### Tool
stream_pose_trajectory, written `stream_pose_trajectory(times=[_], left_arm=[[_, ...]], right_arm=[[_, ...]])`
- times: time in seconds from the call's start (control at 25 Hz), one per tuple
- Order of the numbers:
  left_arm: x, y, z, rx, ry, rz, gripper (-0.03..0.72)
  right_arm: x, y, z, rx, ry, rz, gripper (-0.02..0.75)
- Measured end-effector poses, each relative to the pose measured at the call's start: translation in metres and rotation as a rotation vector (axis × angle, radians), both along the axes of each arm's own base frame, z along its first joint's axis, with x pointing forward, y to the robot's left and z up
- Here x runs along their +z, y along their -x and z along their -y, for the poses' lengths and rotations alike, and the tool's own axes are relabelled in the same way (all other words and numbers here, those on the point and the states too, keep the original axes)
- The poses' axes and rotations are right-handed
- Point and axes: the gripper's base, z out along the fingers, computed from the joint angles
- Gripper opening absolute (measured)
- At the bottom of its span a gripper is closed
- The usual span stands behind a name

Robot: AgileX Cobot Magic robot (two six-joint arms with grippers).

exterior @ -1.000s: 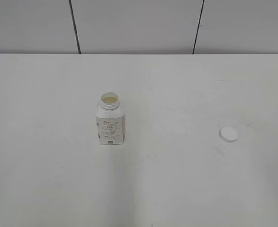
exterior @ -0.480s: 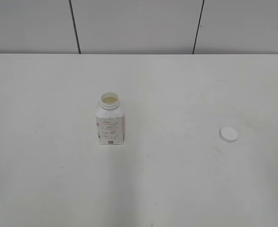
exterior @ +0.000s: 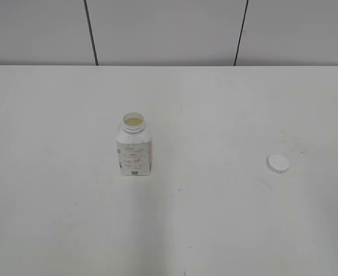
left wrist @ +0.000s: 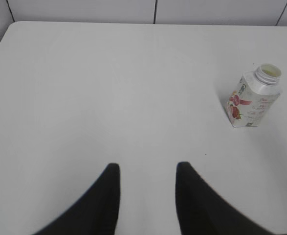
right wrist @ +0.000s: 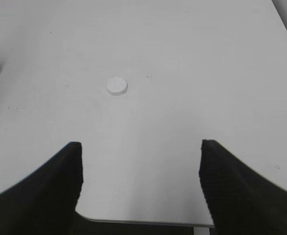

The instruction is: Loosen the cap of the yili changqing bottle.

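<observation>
Nothing on the table (exterior: 53, 230) has shifted across the last second. The yili changqing bottle (exterior: 134, 145) stands upright, neck uncovered; the cap (exterior: 278, 163) lies flat well to its right. Left gripper (left wrist: 145, 169) and right gripper (right wrist: 139, 147) are spread, empty, clear of both. Judgement: loosening is complete.

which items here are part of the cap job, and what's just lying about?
Job:
- bottle, upright, neck open
- cap, off, flat on the table to the bottle's right
- left gripper and right gripper, jaws open, empty

Lying about:
- nothing; only the bare table
</observation>
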Motion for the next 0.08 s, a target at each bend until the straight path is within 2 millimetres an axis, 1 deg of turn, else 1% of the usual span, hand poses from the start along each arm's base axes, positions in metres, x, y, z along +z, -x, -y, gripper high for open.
stream_pose_trajectory(times=[0.08], left_arm=[[0.0, 0.0, 0.0, 0.0, 0.0, 0.0, 0.247]], right_arm=[[0.0, 0.0, 0.0, 0.0, -0.001, 0.0, 0.587]])
